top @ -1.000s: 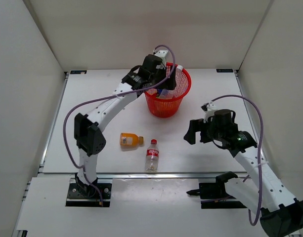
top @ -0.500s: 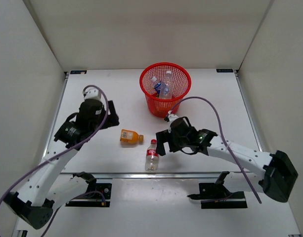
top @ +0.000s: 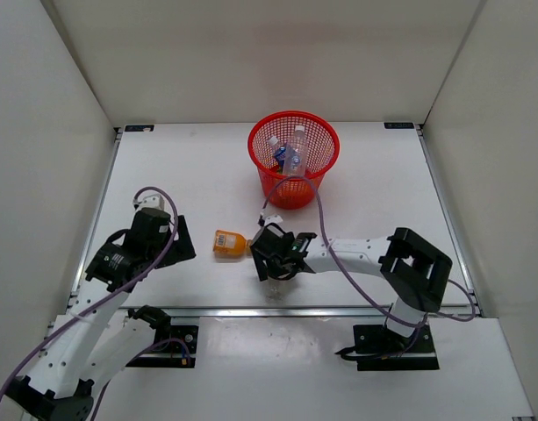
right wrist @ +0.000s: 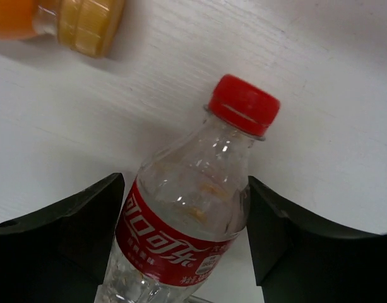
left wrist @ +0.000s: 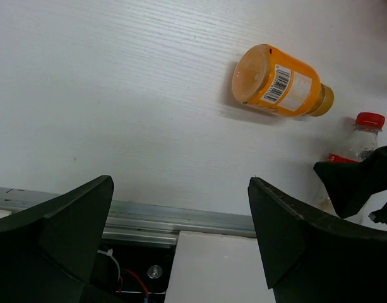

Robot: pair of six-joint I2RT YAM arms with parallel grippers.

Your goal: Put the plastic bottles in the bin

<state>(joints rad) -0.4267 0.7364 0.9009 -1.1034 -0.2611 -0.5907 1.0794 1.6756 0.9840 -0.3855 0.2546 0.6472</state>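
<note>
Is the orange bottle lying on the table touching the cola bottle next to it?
Apart. The right wrist view shows bare table between the orange bottle and the cola bottle.

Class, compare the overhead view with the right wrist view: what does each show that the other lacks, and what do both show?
Only overhead: the red basket with bottles inside, and the left arm. Only right wrist: the cola bottle, red cap and label, tight between the fingers of the right gripper. Both: the orange bottle lying on the table.

Flat cola bottle [right wrist: 180, 233] beside orange bottle [left wrist: 278, 81]
</note>
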